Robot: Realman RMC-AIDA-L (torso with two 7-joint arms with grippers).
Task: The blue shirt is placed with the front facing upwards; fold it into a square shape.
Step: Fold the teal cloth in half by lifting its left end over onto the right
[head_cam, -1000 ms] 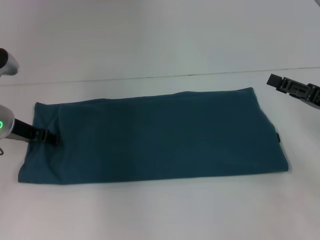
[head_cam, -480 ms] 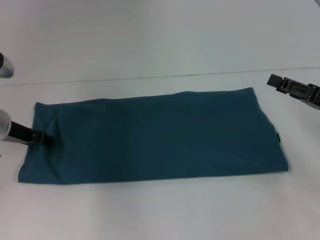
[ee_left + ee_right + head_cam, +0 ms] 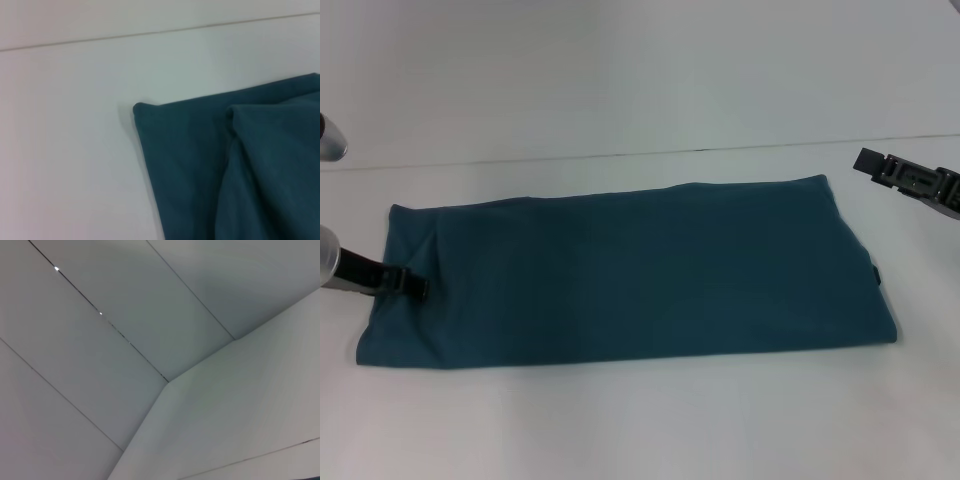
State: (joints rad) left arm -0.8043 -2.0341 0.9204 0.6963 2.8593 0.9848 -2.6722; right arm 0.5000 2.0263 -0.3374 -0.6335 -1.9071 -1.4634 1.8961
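The blue shirt [image 3: 620, 275] lay flat on the white bench [image 3: 640, 420], folded into one long rectangular band, its plain matte teal cotton uppermost. A soft diagonal crease marked the cloth near its left end, where layers overlapped; the left wrist view showed that corner [image 3: 142, 112] lying slightly rounded on the smooth bench. A small dark tab projected from the shirt's right edge. The left hand [image 3: 410, 283] sat low at the shirt's left edge, over the cloth; whether it gripped the fabric could not be determined. The right hand [image 3: 872, 164] hung beyond the shirt's far right corner, clear of the cloth, its opening not discernible.
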